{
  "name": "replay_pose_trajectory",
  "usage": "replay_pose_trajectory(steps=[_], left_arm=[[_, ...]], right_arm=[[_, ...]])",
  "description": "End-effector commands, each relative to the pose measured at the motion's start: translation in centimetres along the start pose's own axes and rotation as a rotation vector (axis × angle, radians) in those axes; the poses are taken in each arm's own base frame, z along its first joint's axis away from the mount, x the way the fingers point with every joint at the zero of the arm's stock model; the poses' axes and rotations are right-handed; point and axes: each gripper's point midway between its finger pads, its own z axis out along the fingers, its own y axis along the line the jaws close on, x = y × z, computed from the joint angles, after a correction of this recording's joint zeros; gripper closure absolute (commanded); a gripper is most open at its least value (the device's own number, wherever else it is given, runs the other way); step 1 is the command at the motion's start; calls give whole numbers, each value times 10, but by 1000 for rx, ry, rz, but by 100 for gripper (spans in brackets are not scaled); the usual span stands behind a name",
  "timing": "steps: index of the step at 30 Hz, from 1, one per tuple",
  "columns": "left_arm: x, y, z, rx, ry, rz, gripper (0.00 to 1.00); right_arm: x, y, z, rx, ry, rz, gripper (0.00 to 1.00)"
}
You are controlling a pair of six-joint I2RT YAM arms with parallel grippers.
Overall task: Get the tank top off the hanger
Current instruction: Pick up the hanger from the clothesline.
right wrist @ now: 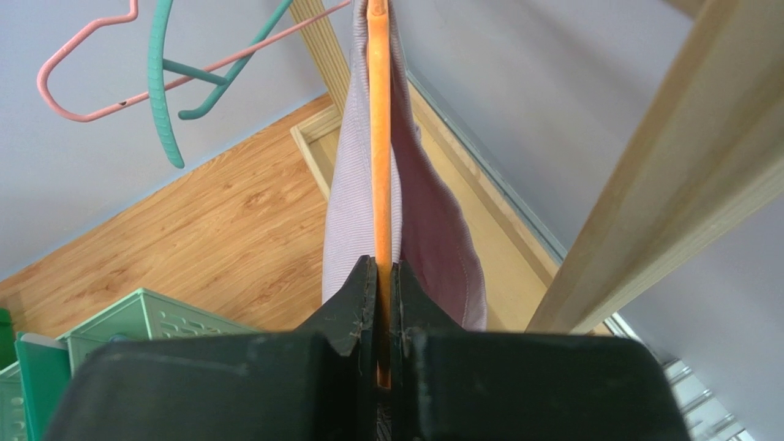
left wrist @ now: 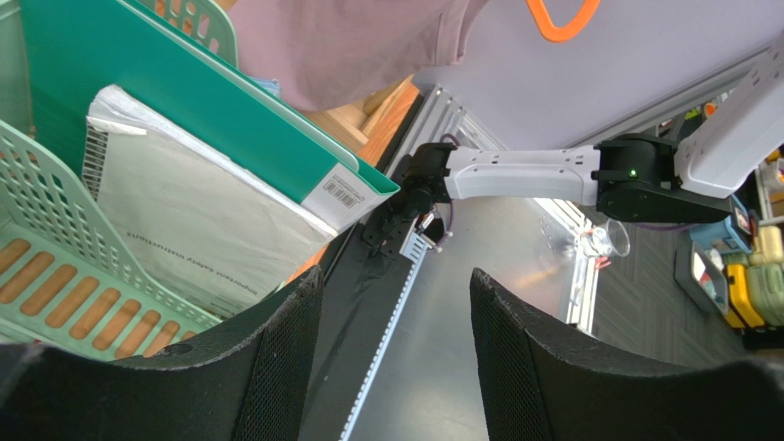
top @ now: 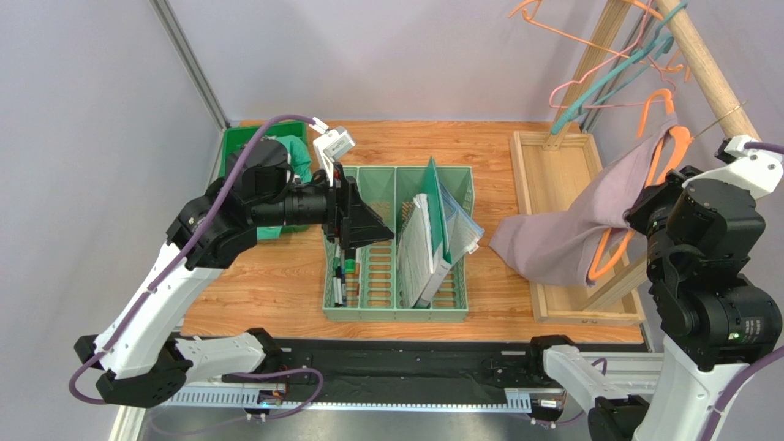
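Mauve tank top (top: pixel 570 230) hung on an orange plastic hanger (right wrist: pixel 379 138) — right fingers (right wrist: pixel 354 299) clenched it, likely for steadying — left fingers (left wrist: pixel 285 367) spread, empty.

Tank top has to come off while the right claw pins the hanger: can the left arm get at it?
Probably yes: the open left claw faces the tank top, with only the basket's upright folder between them.
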Motion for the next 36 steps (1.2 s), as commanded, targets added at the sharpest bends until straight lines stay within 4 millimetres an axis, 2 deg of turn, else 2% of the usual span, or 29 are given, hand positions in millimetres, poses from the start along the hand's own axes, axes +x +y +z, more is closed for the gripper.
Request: replay_pose_trajectory(steps=[1, 2, 5, 7, 9, 10, 14, 16, 17, 21, 25, 27, 32, 35, 36], left_arm=[[-12, -14, -4, 56, -46, 2, 35], [-12, -14, -3, 58, -43, 2, 35], [-13, -14, -3, 58, -43, -3, 35], [-12, -14, -4, 55, -45, -5, 35], [-12, -12, -3, 44, -46, -9, 35], [-13, -11, -2, 42, -47, -11, 35], [-16, -12, 4, 60, -43, -24, 35], [-20, -11, 12, 71, -44, -42, 35], [-20, -13, 13, 83, -41, -49, 35], [-25, -14, 30, 132, -26, -101, 36], [-34, -21, 42, 194, -40, -142, 37], [-38, -24, 46, 212, -56, -137, 37], [-41, -34, 64, 212, -97, -74, 37], [-39, -44, 80, 203, -115, -11, 37], [-46, -51, 80, 209, -137, 57, 37]], right_arm=[[-44, 5, 15, 52, -134, -24, 100], [-55, 4, 11, 55, -161, -19, 100], [-65, 3, 9, 62, -184, -29, 100], [-63, 1, 2, 41, -186, -49, 100], [-58, 4, 0, 4, -181, -71, 100], [-58, 3, -10, -24, -196, -60, 100], [-44, 2, -25, -84, -168, -53, 100], [-35, 8, -29, -141, -149, -61, 100], [-34, 6, -38, -170, -168, -54, 100], [-23, 6, -51, -235, -168, -88, 100], [-4, 15, -66, -347, -121, -109, 100], [13, 18, -71, -389, -71, -108, 100], [58, 42, -95, -608, 72, -80, 100], [69, 54, -114, -724, 115, -41, 100], [72, 57, -116, -741, 131, -25, 100]])
